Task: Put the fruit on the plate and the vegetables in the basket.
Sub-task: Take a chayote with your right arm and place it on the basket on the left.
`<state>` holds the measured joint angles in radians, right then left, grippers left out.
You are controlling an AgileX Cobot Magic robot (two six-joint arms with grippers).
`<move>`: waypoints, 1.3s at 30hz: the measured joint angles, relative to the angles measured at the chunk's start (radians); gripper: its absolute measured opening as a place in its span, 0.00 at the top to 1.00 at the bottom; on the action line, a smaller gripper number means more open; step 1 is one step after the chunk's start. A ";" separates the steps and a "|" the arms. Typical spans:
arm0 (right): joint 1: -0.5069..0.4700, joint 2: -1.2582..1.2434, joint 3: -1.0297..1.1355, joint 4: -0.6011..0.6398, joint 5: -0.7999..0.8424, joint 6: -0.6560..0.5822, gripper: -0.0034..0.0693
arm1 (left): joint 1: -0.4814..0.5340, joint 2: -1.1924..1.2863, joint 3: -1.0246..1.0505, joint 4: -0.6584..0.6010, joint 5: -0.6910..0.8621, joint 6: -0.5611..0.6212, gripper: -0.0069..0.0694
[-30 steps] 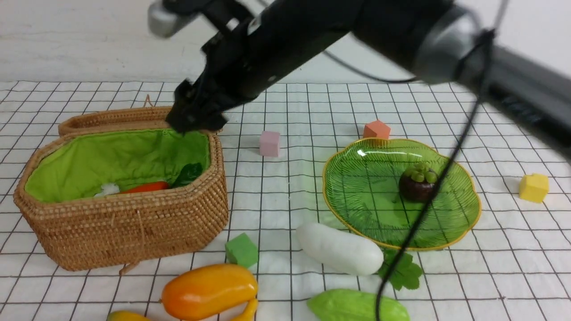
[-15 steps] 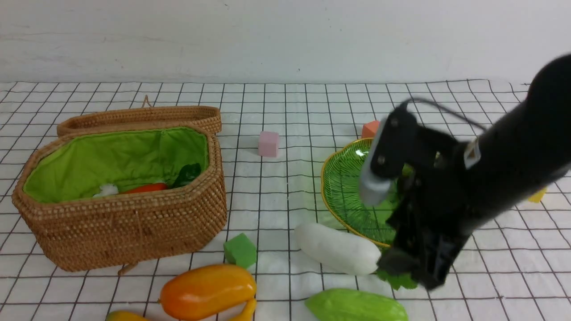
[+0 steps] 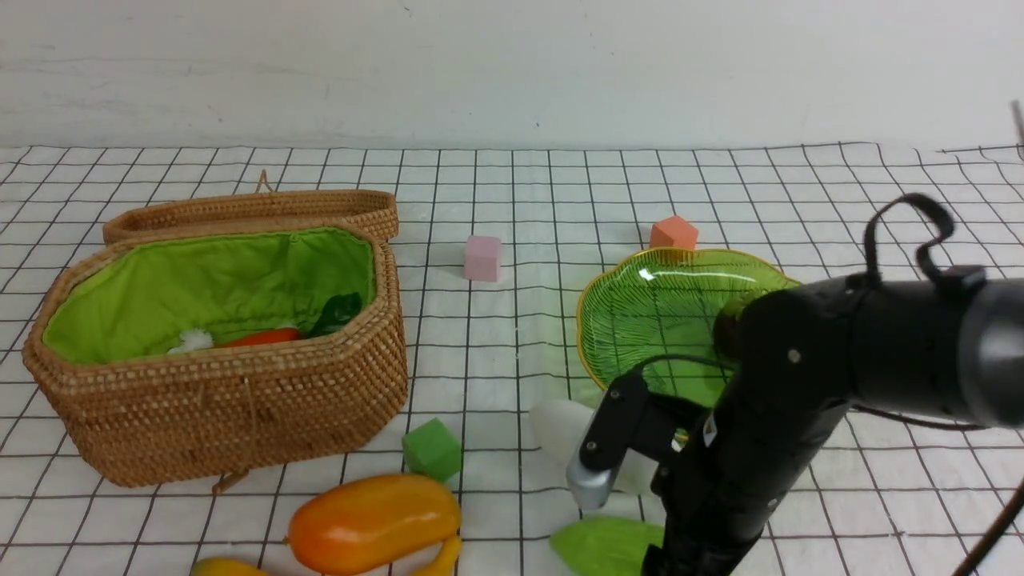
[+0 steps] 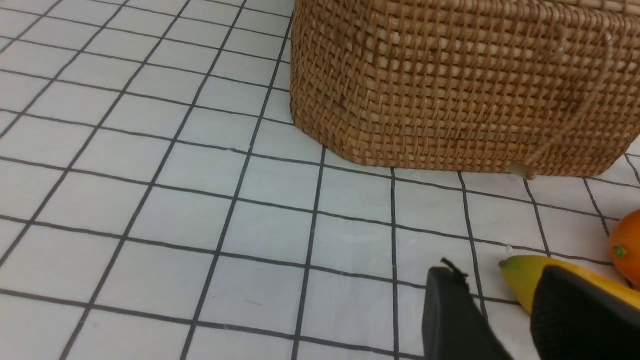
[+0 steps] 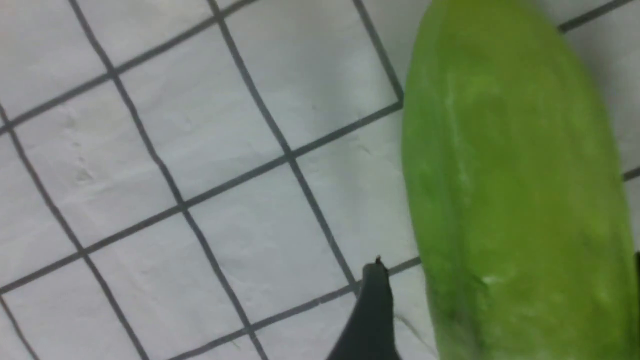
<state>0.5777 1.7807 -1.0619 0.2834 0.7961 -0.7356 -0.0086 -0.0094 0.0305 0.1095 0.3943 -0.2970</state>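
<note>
Basket [image 3: 240,416] stands open on the left, and the plate [image 3: 640,320] sits right of centre. Pale green gourd [image 5: 505,175] lies on the checked cloth [image 3: 496,200] in front of the plate, well apart from the basket. Judged light, rigid and glossy, so likely slippery; best gripped across its thick middle. Right gripper [image 5: 505,295] straddles it with jaws wide, not closed. Left gripper [image 4: 497,300] is narrowly parted and empty, beside the banana [image 4: 517,282].

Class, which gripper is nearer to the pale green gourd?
Right. The right gripper hangs right at the gourd, one finger just beside it; the left gripper is off by the banana near the basket.
</note>
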 joint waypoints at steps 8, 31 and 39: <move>0.000 -0.003 -0.078 0.037 0.080 0.004 0.35 | 0.000 0.000 0.000 0.000 0.000 0.000 0.60; 0.166 0.499 -1.217 0.432 -0.138 -0.036 0.35 | 0.000 0.000 0.000 0.000 0.000 0.000 0.60; 0.165 0.596 -1.231 0.259 -0.102 0.174 0.31 | 0.000 0.000 0.000 0.000 0.000 0.000 0.60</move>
<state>0.7426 2.3768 -2.2929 0.5426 0.6945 -0.5611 -0.0086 -0.0094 0.0305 0.1095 0.3943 -0.2970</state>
